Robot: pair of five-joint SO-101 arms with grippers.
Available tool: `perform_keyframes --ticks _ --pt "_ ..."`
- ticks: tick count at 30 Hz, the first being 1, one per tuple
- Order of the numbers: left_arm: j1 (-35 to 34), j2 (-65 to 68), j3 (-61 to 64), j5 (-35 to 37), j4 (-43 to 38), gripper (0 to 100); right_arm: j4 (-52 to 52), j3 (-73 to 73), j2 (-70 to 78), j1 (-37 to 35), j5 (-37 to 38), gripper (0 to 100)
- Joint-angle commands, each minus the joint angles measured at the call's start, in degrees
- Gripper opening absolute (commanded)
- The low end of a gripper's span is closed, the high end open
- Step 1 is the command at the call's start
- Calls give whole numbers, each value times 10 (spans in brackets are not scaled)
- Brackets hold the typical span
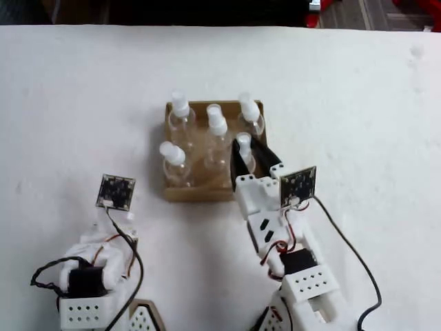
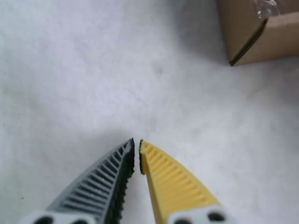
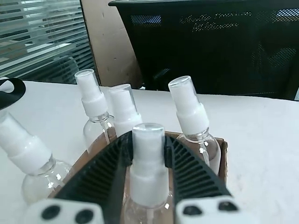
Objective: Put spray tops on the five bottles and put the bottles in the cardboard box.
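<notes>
The white-covered table (image 1: pixel 358 103) carries the cardboard box (image 1: pixel 200 190), open side up. The right arm stands on the side of the box that faces the arms. The right gripper (image 1: pixel 249 153) sits over the box's near right corner. Its black fingers (image 3: pixel 103 172) are pressed on either side of the fifth bottle (image 1: pixel 245 158) — grasping it at its white spray top (image 3: pixel 148 158). That bottle stands inside the box.

The left gripper (image 2: pixel 137 151) hangs over bare table off the box's near left corner, apart from it. Its grey and yellow fingers are clenched tip to tip with nothing between them.

Four more clear bottles stand in the box, each capped with a white spray top:
- the far-left bottle (image 1: pixel 181 117) at the box's far left corner
- the middle bottle (image 1: pixel 217 129) near the centre of the box
- the far-right bottle (image 1: pixel 251 116) at the far right corner
- the near-left bottle (image 1: pixel 173 164) toward the near left corner — just beside the box wall
</notes>
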Motion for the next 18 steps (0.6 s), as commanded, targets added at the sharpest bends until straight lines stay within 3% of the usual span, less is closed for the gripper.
perform_keyframes --ticks 1,7,18 --pt "7 -5 -1 -4 -13 25 -21 3 3 -8 -6 41" --pt "7 -5 -1 -4 -13 25 -20 1 3 -9 -6 206" --pt "7 -5 -1 -4 -13 25 -19 -25 2 -9 -6 211"
